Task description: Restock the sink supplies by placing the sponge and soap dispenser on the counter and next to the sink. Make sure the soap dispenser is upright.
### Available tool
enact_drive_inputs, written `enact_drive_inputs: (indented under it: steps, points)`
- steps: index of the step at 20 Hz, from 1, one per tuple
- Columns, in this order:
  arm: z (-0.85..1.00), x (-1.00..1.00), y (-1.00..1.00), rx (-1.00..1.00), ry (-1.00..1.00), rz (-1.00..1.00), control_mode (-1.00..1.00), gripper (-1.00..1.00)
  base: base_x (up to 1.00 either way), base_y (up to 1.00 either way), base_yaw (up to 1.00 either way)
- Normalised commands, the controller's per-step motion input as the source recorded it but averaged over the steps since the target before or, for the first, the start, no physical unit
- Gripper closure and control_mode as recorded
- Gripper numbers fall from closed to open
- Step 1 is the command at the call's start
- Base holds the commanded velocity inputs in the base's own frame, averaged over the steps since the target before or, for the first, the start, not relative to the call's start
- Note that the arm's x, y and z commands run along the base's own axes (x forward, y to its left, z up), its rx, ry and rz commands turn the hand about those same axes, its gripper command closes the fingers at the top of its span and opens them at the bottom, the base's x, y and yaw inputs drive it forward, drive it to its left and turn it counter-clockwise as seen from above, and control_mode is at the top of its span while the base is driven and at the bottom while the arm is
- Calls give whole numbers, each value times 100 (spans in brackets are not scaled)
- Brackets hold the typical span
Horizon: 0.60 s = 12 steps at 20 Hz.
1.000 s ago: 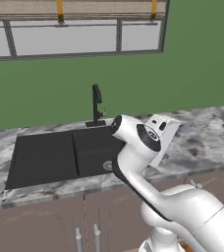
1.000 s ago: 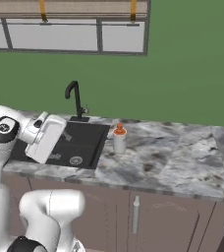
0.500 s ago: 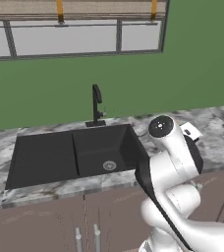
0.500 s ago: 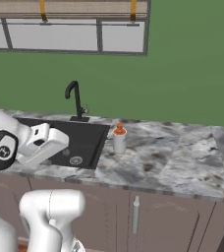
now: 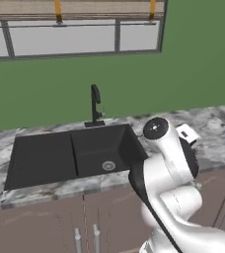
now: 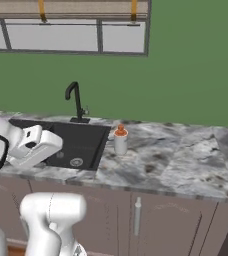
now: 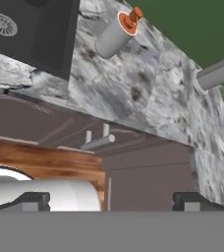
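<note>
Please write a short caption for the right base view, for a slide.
Soap dispenser standing upright on the marbled counter just right of the black sink, robot arm pulled back.

The marbled counter (image 6: 176, 160) carries the black sink (image 6: 73, 142) at its left; the soap dispenser (image 6: 120, 140) stands upright just right of the sink.

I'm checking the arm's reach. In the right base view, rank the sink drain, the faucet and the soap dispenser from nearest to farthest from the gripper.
From the open gripper, over the sink's front left:
1. Sink drain, just below it in the basin.
2. Faucet, behind the basin.
3. Soap dispenser, upright on the counter right of the sink.
</note>
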Motion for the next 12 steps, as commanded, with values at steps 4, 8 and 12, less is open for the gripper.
enact_drive_inputs:
  steps: [4, 8, 12]
  points:
    - [0, 0, 0, 0, 0, 0, 100, -100, -95, 0, -62]
    - [0, 0, 0, 0, 0, 0, 100, -100, -59, 1, -88]
    - [0, 0, 0, 0, 0, 0, 100, -100, -26, 0, -97]
